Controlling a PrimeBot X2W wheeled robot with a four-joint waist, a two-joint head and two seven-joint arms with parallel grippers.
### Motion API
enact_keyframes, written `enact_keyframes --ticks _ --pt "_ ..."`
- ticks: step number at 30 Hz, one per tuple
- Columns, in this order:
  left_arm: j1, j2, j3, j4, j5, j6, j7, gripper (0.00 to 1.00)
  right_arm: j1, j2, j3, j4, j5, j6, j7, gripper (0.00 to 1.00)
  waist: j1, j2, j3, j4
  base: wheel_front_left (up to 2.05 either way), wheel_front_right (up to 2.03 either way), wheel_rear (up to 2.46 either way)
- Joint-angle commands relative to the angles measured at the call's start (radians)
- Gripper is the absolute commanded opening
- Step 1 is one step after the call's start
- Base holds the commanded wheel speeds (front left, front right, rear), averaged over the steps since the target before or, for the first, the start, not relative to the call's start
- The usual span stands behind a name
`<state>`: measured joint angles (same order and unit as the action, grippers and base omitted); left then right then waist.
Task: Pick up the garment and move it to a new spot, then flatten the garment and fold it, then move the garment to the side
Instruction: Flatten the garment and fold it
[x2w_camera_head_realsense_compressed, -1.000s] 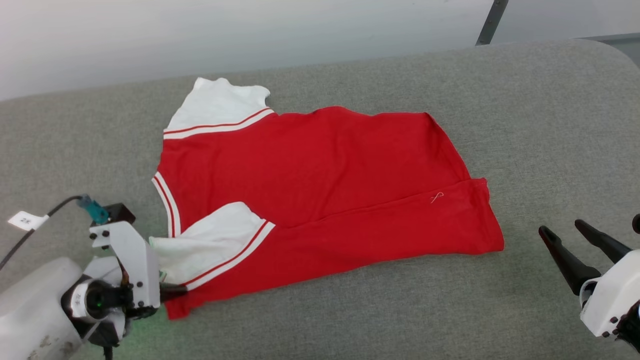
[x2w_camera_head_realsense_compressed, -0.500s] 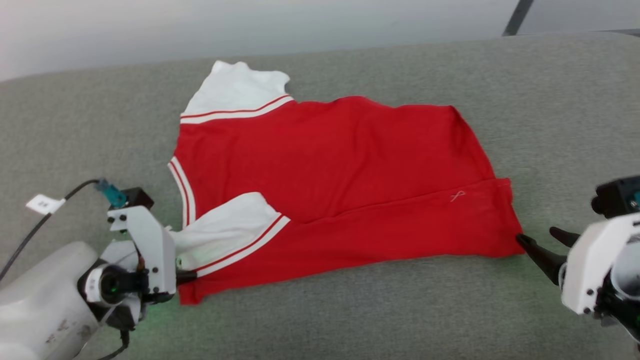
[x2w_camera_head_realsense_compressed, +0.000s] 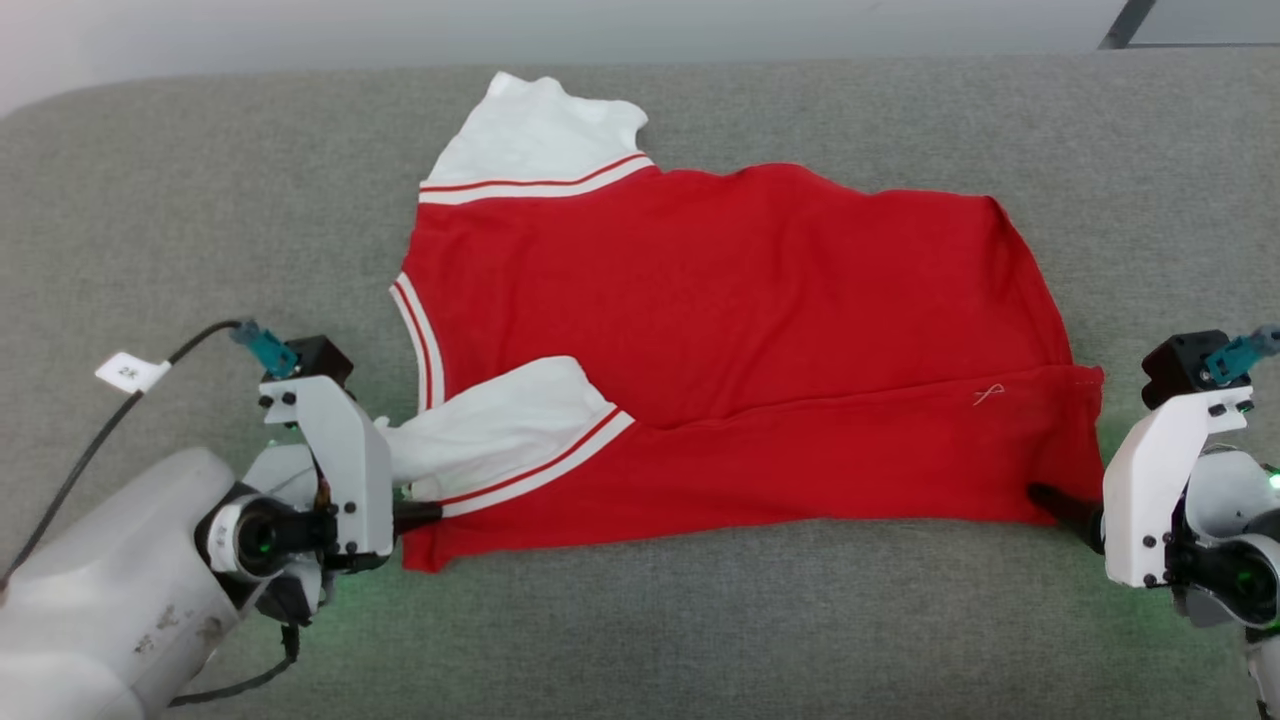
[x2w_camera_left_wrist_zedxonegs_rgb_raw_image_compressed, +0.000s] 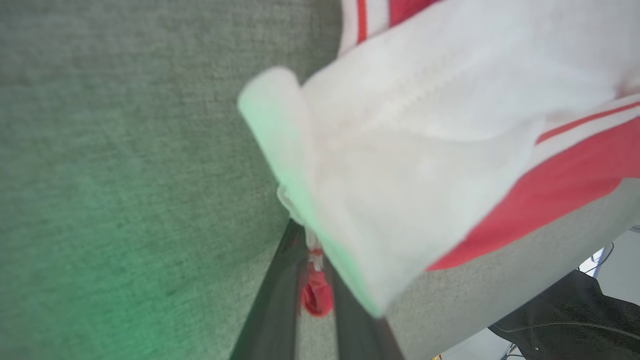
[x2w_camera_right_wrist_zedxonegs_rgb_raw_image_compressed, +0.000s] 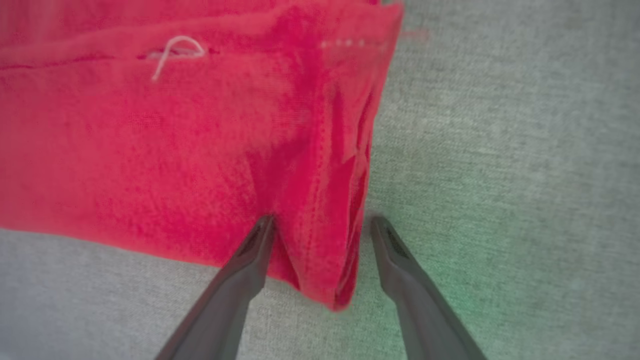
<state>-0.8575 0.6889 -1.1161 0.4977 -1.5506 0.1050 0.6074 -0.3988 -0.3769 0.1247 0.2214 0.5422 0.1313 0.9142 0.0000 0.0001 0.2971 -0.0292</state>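
You have one garment (x2w_camera_head_realsense_compressed: 720, 330), and it lies on one grey padded surface (x2w_camera_head_realsense_compressed: 200, 200). On the garment you can count two white sleeves, one far sleeve (x2w_camera_head_realsense_compressed: 540, 130) and one near sleeve (x2w_camera_head_realsense_compressed: 500, 430), and also one loose white thread (x2w_camera_head_realsense_compressed: 988, 394). There are two grippers, the left gripper (x2w_camera_head_realsense_compressed: 425, 515) and the right gripper (x2w_camera_right_wrist_zedxonegs_rgb_raw_image_compressed: 322, 222), each with two dark fingers (x2w_camera_right_wrist_zedxonegs_rgb_raw_image_compressed: 240, 280). You see two teal connectors, the left connector (x2w_camera_head_realsense_compressed: 262, 345) and the right connector (x2w_camera_head_realsense_compressed: 1235, 352), and one white label (x2w_camera_head_realsense_compressed: 128, 371).

Head view is bright, even and sharp, hardly any shadows. Wrist views are way softer: the garment (x2w_camera_left_wrist_zedxonegs_rgb_raw_image_compressed: 400, 165) up close is blurry, and a green glow tints the grey fabric surface (x2w_camera_right_wrist_zedxonegs_rgb_raw_image_compressed: 525, 175).
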Motion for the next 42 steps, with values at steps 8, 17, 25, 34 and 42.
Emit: enact_keyframes --ticks 8,17,25,34,42 --pt "0.030 -0.066 -0.019 0.051 0.006 -0.012 -0.026 0.00 -0.015 -0.008 0.055 0.099 0.049 -0.001 0.020 0.00 0.0000 -0.0001 0.008 0.014 0.00 0.00 0.00" --pt "0.048 -0.023 -0.015 0.022 -0.014 0.001 0.014 0.00 -0.001 -0.057 0.037 0.093 0.072 -0.001 0.005 0.00 0.0000 -0.0001 -0.031 0.019 0.00 0.00 0.00" --pt "0.076 0.067 -0.021 -0.114 -0.032 0.080 0.065 0.00 0.073 -0.084 0.007 0.013 0.092 -0.001 0.055 0.00 0.0000 -0.0001 -0.083 0.033 0.00 0.00 0.00" --pt "0.150 0.181 -0.038 -0.343 -0.051 0.219 0.095 0.00 0.207 -0.086 -0.055 -0.097 0.081 -0.001 0.138 0.00 0.0000 -0.0001 -0.130 0.040 0.00 0.00 0.00" --pt "0.236 0.224 -0.053 -0.481 -0.072 0.286 0.066 0.00 0.321 -0.040 -0.105 -0.180 0.056 -0.001 0.187 0.00 0.0000 -0.0001 -0.144 0.034 0.00 0.00 0.00"
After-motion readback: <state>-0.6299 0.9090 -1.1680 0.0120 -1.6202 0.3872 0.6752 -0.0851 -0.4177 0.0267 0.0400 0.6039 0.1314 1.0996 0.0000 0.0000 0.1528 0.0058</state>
